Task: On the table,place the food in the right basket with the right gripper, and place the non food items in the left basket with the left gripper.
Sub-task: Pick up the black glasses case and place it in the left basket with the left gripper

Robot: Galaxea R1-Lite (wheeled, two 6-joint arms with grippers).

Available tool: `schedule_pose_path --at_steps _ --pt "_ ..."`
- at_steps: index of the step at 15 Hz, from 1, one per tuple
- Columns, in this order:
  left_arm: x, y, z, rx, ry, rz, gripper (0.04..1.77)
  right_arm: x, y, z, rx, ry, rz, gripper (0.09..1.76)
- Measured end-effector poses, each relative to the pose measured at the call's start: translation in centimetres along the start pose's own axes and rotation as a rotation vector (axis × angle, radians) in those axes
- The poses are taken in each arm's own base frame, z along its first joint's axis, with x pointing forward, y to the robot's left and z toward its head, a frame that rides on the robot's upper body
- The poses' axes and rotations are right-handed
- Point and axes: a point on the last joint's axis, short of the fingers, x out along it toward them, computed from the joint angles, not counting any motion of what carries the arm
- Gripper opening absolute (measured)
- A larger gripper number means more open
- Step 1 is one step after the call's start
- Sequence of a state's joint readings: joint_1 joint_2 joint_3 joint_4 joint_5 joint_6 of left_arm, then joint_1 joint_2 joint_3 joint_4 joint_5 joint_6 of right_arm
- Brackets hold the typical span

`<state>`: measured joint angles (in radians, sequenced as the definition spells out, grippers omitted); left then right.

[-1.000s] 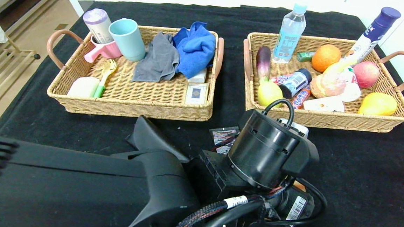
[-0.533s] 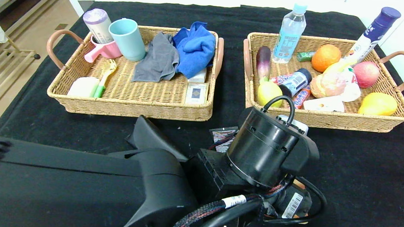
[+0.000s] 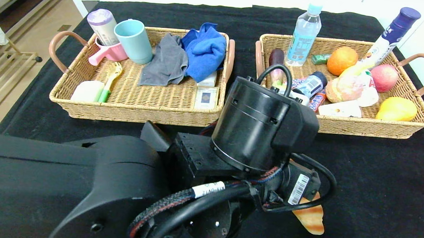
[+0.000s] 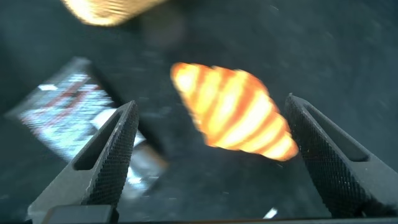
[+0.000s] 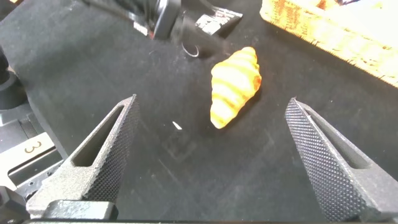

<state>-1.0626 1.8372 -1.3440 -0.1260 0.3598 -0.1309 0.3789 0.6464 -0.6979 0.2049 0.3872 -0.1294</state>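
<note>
Change: the left arm (image 3: 255, 132) has moved toward the baskets since half a second ago, and its black housing now hides the packet that showed beside it and part of the right basket's front rim.

Left gripper (image 4: 217, 162): jaws spread wide, holding nothing, hanging over the black table (image 3: 378, 173).

Right gripper (image 5: 214, 158): jaws spread wide, empty, above the table, apart from the food.

Croissant (image 3: 311, 217): on the table in front of the right basket (image 3: 362, 126), well apart from it; only its near tip shows past the left arm. Its long axis runs from the robot toward the baskets, slightly slanted. In the left wrist view it lies between the open jaws.

Foil packet (image 4: 68, 121): flat on the table just beside the croissant.

Left basket (image 3: 135, 108): cups, cloths, small boxes.
</note>
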Motion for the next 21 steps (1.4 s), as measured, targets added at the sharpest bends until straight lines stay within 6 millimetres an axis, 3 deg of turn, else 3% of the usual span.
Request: schedule_pose_path --at_steps 6,11,21 --pt "-1.5 2.8 2.6 -0.083 -0.088 0.208 1.70 0.0 0.0 -0.1 -0.006 0.005 0.000 1.71" --pt "-2.9 6.1 2.9 -0.249 -0.020 0.319 1.71 0.2 0.0 -0.3 -0.004 0.012 0.000 1.71" --pt "-5.4 10.8 2.5 -0.550 0.177 0.485 1.72 0.6 -0.2 -0.6 -0.004 0.035 0.000 1.71"
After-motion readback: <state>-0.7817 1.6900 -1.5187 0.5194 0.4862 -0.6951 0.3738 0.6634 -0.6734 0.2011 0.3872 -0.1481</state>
